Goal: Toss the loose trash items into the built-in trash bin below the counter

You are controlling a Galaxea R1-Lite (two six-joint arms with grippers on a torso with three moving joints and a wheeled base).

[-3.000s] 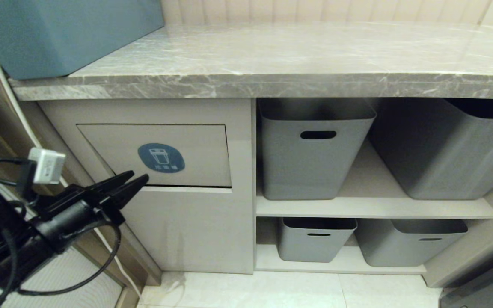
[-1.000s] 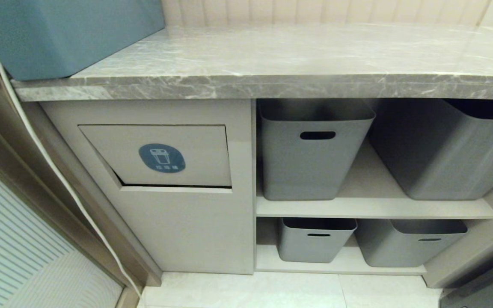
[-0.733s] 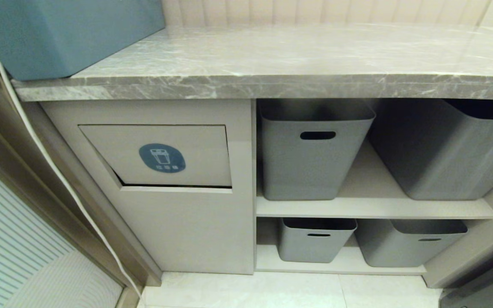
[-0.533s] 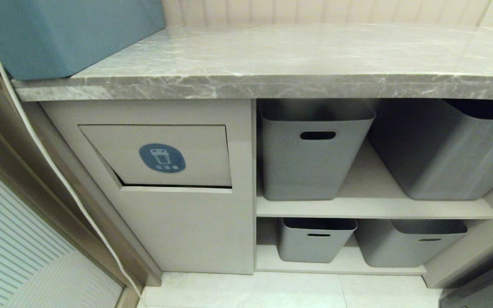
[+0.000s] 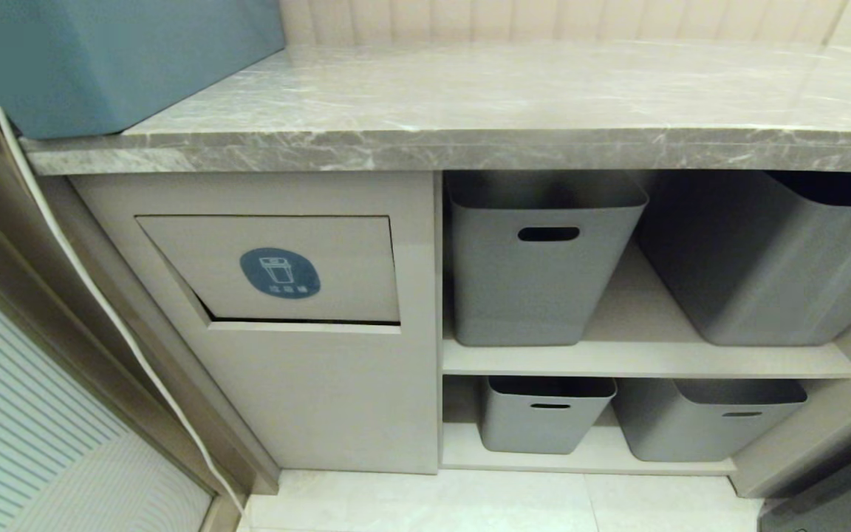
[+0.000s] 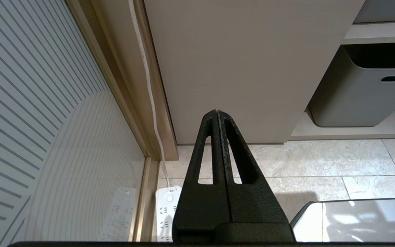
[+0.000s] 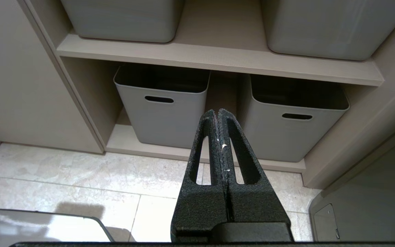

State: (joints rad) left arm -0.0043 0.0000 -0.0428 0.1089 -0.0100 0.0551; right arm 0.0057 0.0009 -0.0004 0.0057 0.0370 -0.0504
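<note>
home kitchen, marble counter [image 5: 514,96], storage tubs [image 5: 544,258]

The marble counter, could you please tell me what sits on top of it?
On the counter only a blue box stands, at its left end. No trash scraps show; anything behind the box is hidden.

The head view looks forward and down from above counter height, with the counter [image 5: 470,96] across the top of the frame and the built-in trash bin [image 5: 278,270] at centre left. Both wrist views sit low and close to the floor tiles [image 6: 321,161], each looking along its own closed fingers. The left wrist view faces the plain cabinet front; the right faces the lower grey tubs [image 7: 161,106] — tubs visible in all three views.
</note>
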